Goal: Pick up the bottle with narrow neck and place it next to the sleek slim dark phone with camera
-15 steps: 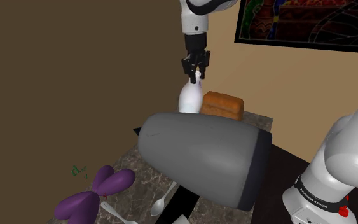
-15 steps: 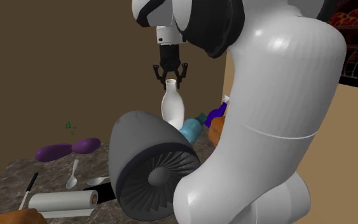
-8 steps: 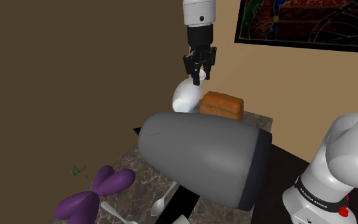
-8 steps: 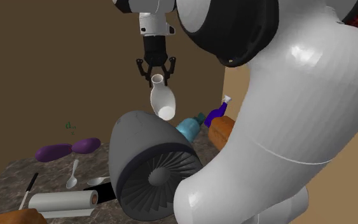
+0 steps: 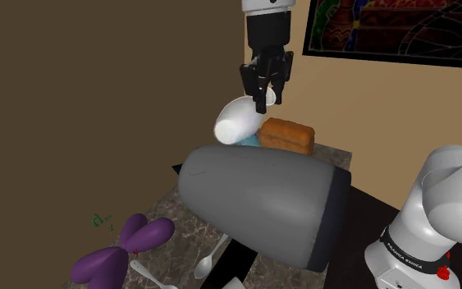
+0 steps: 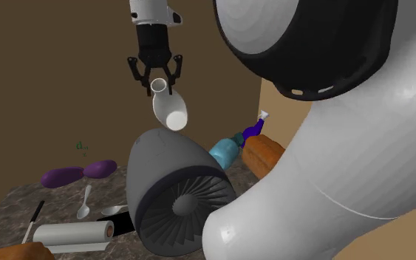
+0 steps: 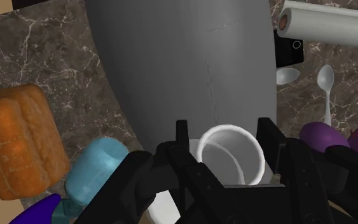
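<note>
bottle is off the table now. A second ago it stood upright on the marble; now it hangs over the wall-side edge, tipped, base swung toward the shoulder view's left. gripper has risen, fingers clamped on the narrow neck. Lift done, carry still to do. The tilt suggests it pivots in the grip and could slip.

Second exterior view, left to right: purple pieces, spoon, paper roll, dark phone beside the roll near the opposite table edge, big grey turbine body, light-blue bottle, orange loaf.

Turbine sits between bottle and phone, so the path likely goes over or around it.
</note>
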{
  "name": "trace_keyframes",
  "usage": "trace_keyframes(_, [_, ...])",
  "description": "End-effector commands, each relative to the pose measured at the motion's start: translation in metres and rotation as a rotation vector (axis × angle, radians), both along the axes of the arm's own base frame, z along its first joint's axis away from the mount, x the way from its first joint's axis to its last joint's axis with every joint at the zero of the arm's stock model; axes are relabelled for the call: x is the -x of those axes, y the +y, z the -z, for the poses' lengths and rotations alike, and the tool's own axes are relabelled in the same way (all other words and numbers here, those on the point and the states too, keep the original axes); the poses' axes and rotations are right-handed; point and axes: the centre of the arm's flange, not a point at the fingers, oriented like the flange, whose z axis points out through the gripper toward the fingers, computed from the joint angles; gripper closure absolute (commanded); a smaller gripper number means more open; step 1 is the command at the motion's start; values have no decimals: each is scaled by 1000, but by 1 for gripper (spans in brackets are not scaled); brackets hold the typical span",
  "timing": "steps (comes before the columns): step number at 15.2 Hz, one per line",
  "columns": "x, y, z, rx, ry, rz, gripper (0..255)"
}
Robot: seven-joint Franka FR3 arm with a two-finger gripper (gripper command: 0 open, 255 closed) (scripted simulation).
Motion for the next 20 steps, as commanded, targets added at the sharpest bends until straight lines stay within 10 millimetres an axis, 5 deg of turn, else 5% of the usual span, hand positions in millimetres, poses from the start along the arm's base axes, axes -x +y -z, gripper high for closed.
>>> trace_keyframes(1, [22, 15, -9, 0, 0, 1, 255])
trace_keyframes(20, [207, 159, -97, 0, 0, 1, 255])
